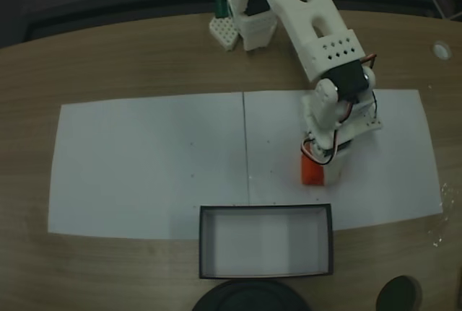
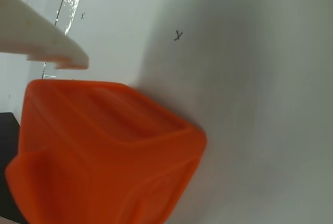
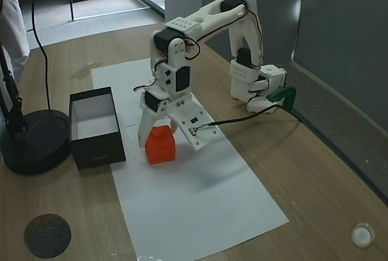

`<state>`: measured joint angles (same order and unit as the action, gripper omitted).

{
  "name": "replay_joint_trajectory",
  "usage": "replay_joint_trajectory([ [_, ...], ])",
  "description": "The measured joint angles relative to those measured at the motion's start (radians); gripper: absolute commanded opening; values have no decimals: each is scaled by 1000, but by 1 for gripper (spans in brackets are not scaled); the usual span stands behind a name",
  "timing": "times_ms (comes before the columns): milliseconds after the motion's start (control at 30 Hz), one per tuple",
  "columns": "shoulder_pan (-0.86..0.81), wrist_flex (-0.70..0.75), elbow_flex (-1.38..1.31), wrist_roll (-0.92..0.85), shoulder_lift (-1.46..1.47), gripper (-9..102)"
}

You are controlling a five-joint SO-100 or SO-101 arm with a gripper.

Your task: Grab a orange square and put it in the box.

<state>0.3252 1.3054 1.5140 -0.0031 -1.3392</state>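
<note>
Box (image 1: 266, 213) holds nothing visible, orange square (image 3: 160, 145) sits on white paper (image 1: 144, 167) at the box's 1 o'clock in a fixed view, gripper (image 3: 159, 132) open, straddling it.

wooden table (image 1: 144, 66) carries white paper (image 1: 144, 167), box (image 1: 266, 242), arm base (image 1: 249, 26).

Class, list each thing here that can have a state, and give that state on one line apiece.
Cube: upright on the paper, outside the box, not lifted.
Box: open on top, nothing inside.
Pincer: open, lowered around the cube, fingers either side.
Arm: bent forward and down over the paper.
</note>
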Motion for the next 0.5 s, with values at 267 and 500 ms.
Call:
replay_joint_trajectory([
  [267, 0, -11, -38, -2, 37, 7],
  [500, -18, 71, -87, -14, 32, 8],
])
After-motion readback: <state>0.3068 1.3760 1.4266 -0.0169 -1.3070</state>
